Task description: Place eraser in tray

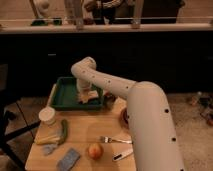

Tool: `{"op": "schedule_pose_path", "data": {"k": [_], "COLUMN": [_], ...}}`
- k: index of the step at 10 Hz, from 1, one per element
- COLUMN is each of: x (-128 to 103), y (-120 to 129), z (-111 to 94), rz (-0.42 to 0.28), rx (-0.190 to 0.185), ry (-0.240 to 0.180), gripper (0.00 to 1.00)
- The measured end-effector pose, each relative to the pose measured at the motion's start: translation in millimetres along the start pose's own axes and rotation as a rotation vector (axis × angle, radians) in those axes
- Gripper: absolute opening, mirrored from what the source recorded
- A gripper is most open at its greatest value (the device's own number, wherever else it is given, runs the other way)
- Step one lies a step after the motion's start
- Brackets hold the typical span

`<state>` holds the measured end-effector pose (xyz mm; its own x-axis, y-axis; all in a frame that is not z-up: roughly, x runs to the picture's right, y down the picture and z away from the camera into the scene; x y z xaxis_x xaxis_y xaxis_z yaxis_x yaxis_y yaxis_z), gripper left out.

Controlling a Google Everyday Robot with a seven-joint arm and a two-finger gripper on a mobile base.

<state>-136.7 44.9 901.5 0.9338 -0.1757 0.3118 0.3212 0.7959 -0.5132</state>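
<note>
The dark green tray (61, 94) lies at the table's back left. My gripper (86, 94) hangs over the tray's right end, at the tip of the white arm that reaches in from the lower right. The tan-beige eraser (91, 99) is at the gripper's tip, just above or on the tray floor near its right wall. The gripper looks shut on it; the arm hides part of the block.
A white cup (47, 116), a green vegetable (64, 130) and a yellowish item (46, 141) lie at the left. An apple (95, 150), a blue-grey pad (68, 159), a fork (115, 140) and a white utensil (122, 154) lie at the front. A dark bowl (124, 117) sits by the arm.
</note>
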Motion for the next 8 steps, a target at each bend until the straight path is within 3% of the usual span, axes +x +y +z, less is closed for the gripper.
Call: {"op": "schedule_pose_path", "data": {"k": [8], "x": [-3.4], "y": [-20.4], "z": [2.7], "rz": [0.071], "rx": [0.045], "ry": [0.015], "gripper": [0.0]}}
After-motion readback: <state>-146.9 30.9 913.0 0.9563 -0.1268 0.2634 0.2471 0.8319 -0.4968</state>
